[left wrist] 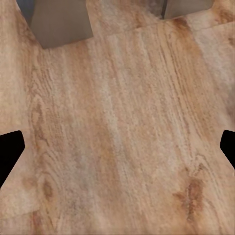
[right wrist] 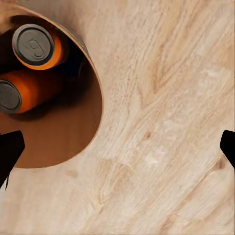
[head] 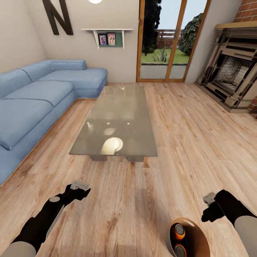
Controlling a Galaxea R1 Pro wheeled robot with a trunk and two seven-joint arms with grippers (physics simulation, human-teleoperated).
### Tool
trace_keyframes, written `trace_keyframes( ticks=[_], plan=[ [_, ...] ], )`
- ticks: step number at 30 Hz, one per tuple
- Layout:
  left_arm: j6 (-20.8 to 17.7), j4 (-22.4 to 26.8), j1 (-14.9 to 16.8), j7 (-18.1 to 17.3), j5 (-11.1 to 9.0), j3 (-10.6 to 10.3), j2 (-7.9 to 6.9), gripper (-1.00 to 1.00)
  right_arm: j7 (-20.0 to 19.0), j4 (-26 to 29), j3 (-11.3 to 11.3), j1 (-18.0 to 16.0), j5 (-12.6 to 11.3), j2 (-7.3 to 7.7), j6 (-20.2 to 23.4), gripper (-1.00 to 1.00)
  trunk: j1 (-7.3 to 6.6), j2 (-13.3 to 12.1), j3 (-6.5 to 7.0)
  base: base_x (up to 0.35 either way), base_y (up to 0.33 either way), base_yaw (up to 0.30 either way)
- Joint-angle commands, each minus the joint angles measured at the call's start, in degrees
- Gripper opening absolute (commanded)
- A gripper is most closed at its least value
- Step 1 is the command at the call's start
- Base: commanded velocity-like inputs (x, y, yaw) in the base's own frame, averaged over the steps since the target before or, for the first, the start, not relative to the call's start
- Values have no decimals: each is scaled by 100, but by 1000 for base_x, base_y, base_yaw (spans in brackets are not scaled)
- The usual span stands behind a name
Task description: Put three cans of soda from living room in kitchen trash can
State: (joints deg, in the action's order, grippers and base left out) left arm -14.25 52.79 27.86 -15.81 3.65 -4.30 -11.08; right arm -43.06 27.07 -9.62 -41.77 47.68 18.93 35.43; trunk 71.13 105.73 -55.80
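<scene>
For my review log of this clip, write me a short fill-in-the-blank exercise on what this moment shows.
1. The two soda cans seen lying inside the trash can are both ____ in colour.
2. The trash can stands on the wood floor beside the robot's ____ claw.
3. The sofa left of the glass table is ____.
4. On the wall above the sofa hangs a big dark letter ____.

Missing words: orange; right; blue; N

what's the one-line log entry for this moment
place: living room | bin on floor by right gripper | inside: two orange cans | left gripper: open, empty | right: open, empty | table: no cans
</scene>
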Motion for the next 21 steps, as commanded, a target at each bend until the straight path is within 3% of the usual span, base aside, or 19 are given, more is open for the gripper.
trace_keyframes(
  ticks=[1, 9, 11, 13, 15, 16, 21],
  plan=[
    [0, -2, 0, 0, 1, 0, 0, 100, -19, 2, -3, 41, -2, 19, -90, 100, -23, -42, 19, 0, 0, 0],
    [19, -15, 0, 6, 6, -4, 0, 100, -66, 2, -24, 562, -6, 198, -873, 100, -198, -362, 162, 0, 0, 0],
    [45, -88, 0, 7, 5, -6, -4, 100, -73, -2, -122, 704, -6, 244, -1043, 100, -242, -443, 198, 0, 0, 0],
    [62, -204, 0, 7, 0, -7, -6, 100, -80, -6, -282, 810, -5, 266, -1155, 100, -286, -523, 234, 0, 0, 0],
    [80, -430, 0, 11, -12, -8, -7, 100, -81, -10, -589, 1014, -5, 284, -1388, 100, -330, -603, 270, 0, 0, 0],
    [123, -590, 0, 14, -19, -10, -8, 100, -99, -11, -876, 1209, -3, 296, -1694, 100, -352, -643, 288, 0, 0, 0],
    [251, -810, 0, 15, -10, 10, -8, 100, -112, -26, -1174, 1453, -3, 301, -2060, 100, -462, -844, 378, 0, 0, 0]
  ],
)
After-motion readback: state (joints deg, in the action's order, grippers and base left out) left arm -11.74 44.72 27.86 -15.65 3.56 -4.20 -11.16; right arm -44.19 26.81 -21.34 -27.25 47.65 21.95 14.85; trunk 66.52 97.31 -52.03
